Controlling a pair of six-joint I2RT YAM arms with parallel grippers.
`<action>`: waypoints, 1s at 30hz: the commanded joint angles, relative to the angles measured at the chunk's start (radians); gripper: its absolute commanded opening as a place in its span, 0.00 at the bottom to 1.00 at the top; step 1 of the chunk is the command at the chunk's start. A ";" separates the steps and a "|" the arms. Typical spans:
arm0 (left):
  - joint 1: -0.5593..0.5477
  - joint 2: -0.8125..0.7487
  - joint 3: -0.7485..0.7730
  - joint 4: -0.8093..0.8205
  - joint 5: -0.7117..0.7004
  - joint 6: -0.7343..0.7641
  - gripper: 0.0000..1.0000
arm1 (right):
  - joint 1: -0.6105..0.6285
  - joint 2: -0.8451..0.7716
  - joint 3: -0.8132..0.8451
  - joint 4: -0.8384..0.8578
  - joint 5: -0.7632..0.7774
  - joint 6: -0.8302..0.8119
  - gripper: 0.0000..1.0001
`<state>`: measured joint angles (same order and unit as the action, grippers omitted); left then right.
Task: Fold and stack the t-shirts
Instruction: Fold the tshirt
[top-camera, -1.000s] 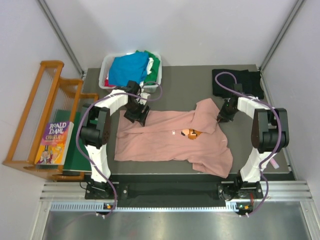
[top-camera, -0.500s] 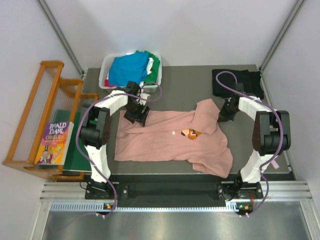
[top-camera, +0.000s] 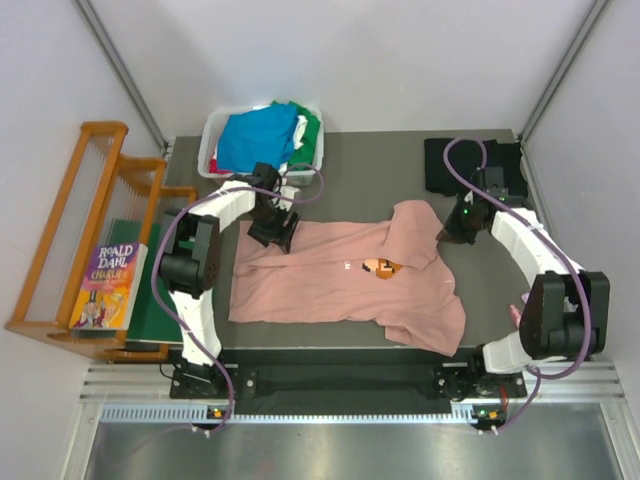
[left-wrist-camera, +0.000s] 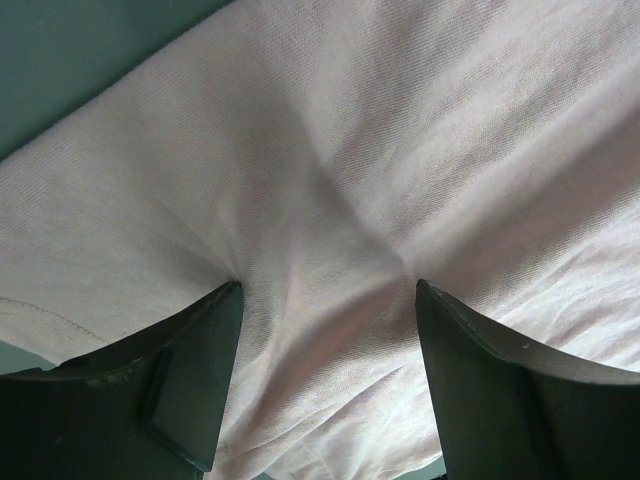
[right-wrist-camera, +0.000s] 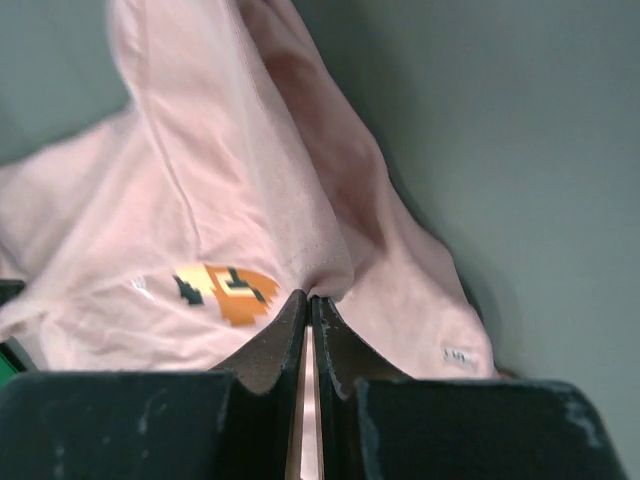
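Note:
The dusty-pink t-shirt (top-camera: 330, 285) lies spread across the grey table, its orange-brown print (top-camera: 380, 267) facing up and its right part folded over. My left gripper (top-camera: 272, 230) is open and sits on the shirt's far left corner; in the left wrist view its fingers (left-wrist-camera: 190, 370) straddle a bunch of pink cloth (left-wrist-camera: 330, 180). My right gripper (top-camera: 447, 232) is shut and empty above the pink shirt's right edge (right-wrist-camera: 315, 270), with the print (right-wrist-camera: 225, 290) just left of the jaws. A black t-shirt (top-camera: 470, 165) lies at the back right.
A white bin (top-camera: 212, 140) at the back left holds blue (top-camera: 250, 135), green and white shirts. A wooden rack (top-camera: 70, 230) with a book (top-camera: 108, 285) stands left of the table, above a dark-green board (top-camera: 152, 310). Walls close in on both sides.
My right arm's elbow has swung out to the right and toward the near edge, while its gripper has risen off the shirt's right edge. The left arm has not moved.

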<state>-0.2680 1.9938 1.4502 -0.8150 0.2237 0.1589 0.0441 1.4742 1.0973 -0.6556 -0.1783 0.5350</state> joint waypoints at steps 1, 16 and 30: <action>0.006 -0.058 0.001 0.010 0.020 0.001 0.74 | 0.019 -0.066 -0.080 -0.016 -0.015 0.031 0.03; 0.006 -0.070 -0.016 0.013 0.026 -0.001 0.75 | 0.037 -0.331 -0.241 -0.128 0.039 0.005 0.04; 0.006 -0.073 -0.002 0.008 0.037 -0.002 0.73 | 0.076 -0.319 -0.307 -0.157 0.035 -0.027 0.73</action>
<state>-0.2680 1.9717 1.4425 -0.8150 0.2356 0.1589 0.1078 1.1503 0.6563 -0.8055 -0.1856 0.5339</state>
